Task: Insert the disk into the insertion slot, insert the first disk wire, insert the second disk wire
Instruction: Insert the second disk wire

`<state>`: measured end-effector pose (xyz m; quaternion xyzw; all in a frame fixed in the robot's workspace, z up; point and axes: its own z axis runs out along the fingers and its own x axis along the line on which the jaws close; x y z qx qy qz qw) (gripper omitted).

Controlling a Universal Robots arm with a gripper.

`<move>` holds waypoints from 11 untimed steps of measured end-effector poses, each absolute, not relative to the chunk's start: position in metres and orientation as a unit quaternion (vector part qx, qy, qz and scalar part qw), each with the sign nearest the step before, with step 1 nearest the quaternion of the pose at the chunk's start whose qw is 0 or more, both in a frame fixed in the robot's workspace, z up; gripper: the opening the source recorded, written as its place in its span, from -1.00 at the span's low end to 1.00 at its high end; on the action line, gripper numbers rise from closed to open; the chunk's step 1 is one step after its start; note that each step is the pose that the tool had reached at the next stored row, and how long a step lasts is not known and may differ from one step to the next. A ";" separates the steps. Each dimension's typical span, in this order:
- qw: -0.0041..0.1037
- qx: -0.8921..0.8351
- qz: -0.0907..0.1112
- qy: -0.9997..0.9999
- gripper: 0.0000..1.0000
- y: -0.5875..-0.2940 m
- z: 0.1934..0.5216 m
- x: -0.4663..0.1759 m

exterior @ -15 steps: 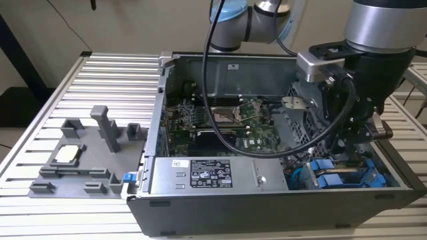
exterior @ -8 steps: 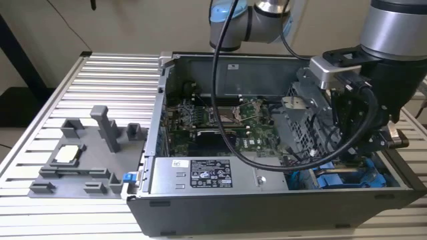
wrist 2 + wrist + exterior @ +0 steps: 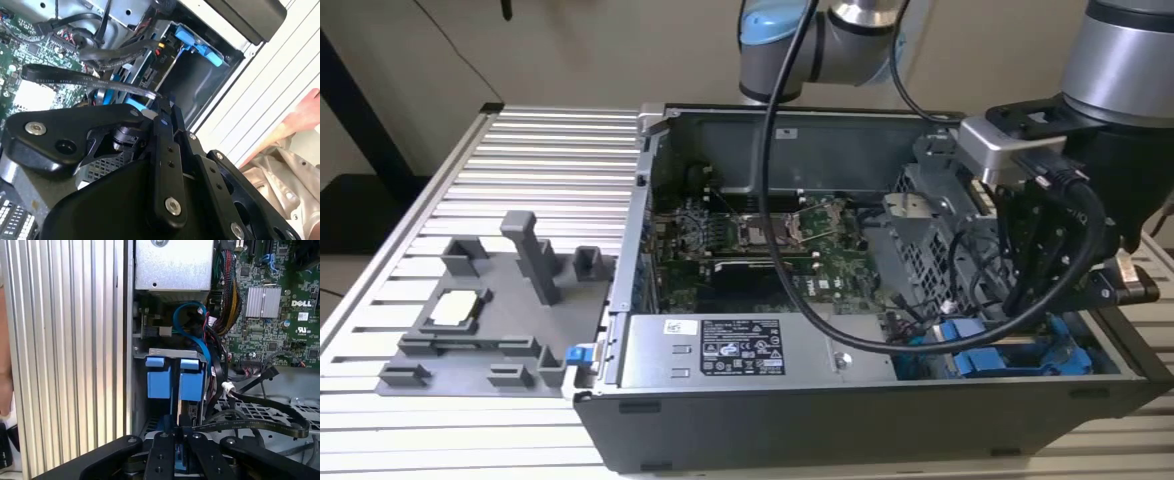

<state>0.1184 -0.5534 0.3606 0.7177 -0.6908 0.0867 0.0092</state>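
Observation:
In the first wrist view the disk stands on edge in the insertion slot, silver-grey in its blue carrier, beside a second blue clip. My gripper sits right on the disk's near end, its black fingers closed tight on the end of a flat black wire. The second wrist view shows the gripper holding the wire's end, with the grey insertion slot beyond it. The flat black wire runs into the fingers. In the exterior view the arm reaches down into the blue bays at the case's right.
The open computer case holds the motherboard and a grey labelled power-supply box. Cable bundles crowd the bay. A grey fixture stands on the ribbed table on the exterior view's left. A person's hand is beside the case.

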 end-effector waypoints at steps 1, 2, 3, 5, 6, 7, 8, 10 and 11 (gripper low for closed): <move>0.007 0.718 0.084 -0.691 -0.68 -0.553 0.361 0.118; 0.002 0.718 0.079 -0.692 -0.68 -0.553 0.361 0.118; -0.005 0.718 0.073 -0.693 -0.68 -0.553 0.360 0.118; -0.018 0.717 0.060 -0.694 -0.68 -0.553 0.361 0.118; -0.025 0.716 0.054 -0.695 -0.68 -0.553 0.360 0.118; -0.031 0.716 0.048 -0.696 -0.68 -0.553 0.360 0.118; -0.038 0.716 0.041 -0.696 -0.68 -0.553 0.361 0.118; -0.051 0.714 0.028 -0.697 -0.68 -0.554 0.361 0.118; -0.057 0.714 0.022 -0.698 -0.68 -0.554 0.361 0.118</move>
